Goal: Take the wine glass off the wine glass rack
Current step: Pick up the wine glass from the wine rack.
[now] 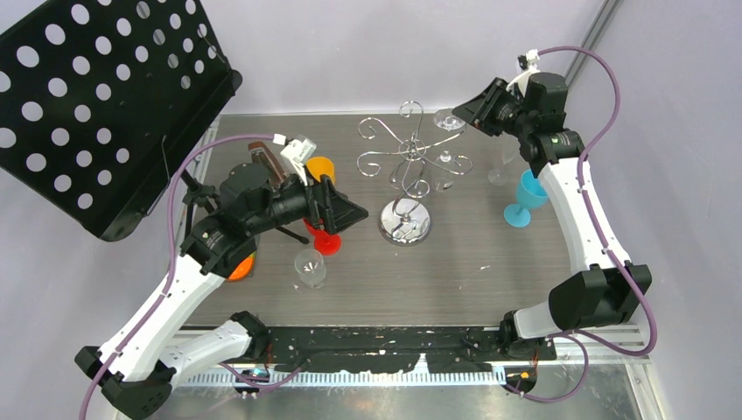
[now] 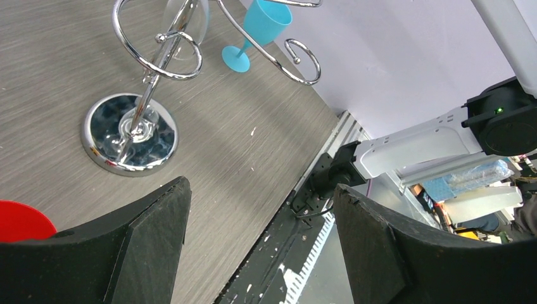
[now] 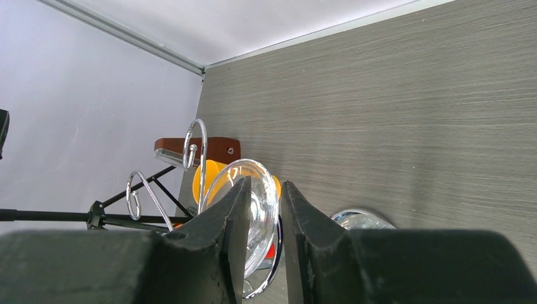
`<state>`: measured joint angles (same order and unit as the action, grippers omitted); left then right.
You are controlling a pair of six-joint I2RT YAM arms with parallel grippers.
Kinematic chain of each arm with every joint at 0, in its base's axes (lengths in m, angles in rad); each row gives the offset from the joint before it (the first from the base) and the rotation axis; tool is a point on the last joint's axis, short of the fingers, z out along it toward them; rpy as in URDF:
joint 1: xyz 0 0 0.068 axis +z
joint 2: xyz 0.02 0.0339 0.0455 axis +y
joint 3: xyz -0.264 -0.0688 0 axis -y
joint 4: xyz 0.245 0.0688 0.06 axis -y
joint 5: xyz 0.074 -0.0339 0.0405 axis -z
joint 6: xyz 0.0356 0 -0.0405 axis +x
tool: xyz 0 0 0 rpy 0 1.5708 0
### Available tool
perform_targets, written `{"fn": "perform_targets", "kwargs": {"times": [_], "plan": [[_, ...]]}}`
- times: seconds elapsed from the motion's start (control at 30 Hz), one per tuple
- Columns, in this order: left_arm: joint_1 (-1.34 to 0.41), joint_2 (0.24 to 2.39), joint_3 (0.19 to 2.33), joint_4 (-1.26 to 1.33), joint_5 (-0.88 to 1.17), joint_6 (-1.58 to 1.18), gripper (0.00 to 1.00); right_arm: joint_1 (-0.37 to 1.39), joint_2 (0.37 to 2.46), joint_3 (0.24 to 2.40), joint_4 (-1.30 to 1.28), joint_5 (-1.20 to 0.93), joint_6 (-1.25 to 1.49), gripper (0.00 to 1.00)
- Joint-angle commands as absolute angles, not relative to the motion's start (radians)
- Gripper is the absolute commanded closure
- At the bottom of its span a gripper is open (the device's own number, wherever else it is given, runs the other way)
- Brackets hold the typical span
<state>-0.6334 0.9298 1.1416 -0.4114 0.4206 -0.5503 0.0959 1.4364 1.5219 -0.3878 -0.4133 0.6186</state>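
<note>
I'm looking at a robotics lab bench here, not anyone's home: the left arm [image 1: 175,297] and right arm [image 1: 577,210] are bolted to a black mounting plate [image 1: 394,350] at the near edge of a grey wood-grain table [image 1: 490,271], purple cables [image 1: 604,96] loop off them, and bare lilac walls [image 1: 350,52] box it all in. A black perforated panel [image 1: 96,114] on a stand leans in at the left, while the wine glass rack [image 1: 409,166] and a blue goblet [image 1: 525,197] sit out like test props. Past the table edge, my left wrist camera catches clear plastic tubs [image 2: 468,180] and stacked clutter.
</note>
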Motion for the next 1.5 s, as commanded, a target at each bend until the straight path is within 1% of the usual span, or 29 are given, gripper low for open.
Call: {"fn": "perform_targets", "kwargs": {"times": [0.0,0.17,0.5,0.67,0.8,1.07,1.47], "plan": [[-0.629,0.926,1.141,-0.358,0.445,-0.555,0.19,0.103,1.375,1.540,-0.328,-0.468,0.614,0.69],[-0.630,0.925,1.139,-0.360,0.447,-0.557,0.19,0.103,1.364,1.535,-0.312,-0.477,0.614,0.63],[-0.629,0.922,1.126,-0.354,0.451,-0.560,0.18,0.103,1.357,1.521,-0.293,-0.478,0.604,0.60],[-0.629,0.918,1.123,-0.354,0.452,-0.560,0.19,0.103,1.363,1.516,-0.299,-0.467,0.594,0.54],[-0.629,0.919,1.120,-0.354,0.452,-0.561,0.18,0.103,1.366,1.511,-0.297,-0.466,0.593,0.53],[-0.629,0.923,1.111,-0.347,0.452,-0.561,0.18,0.103,1.356,1.479,-0.253,-0.515,0.635,0.54],[-0.629,0.919,1.098,-0.342,0.454,-0.563,0.18,0.103,1.333,1.439,-0.258,-0.545,0.663,0.65]]}}
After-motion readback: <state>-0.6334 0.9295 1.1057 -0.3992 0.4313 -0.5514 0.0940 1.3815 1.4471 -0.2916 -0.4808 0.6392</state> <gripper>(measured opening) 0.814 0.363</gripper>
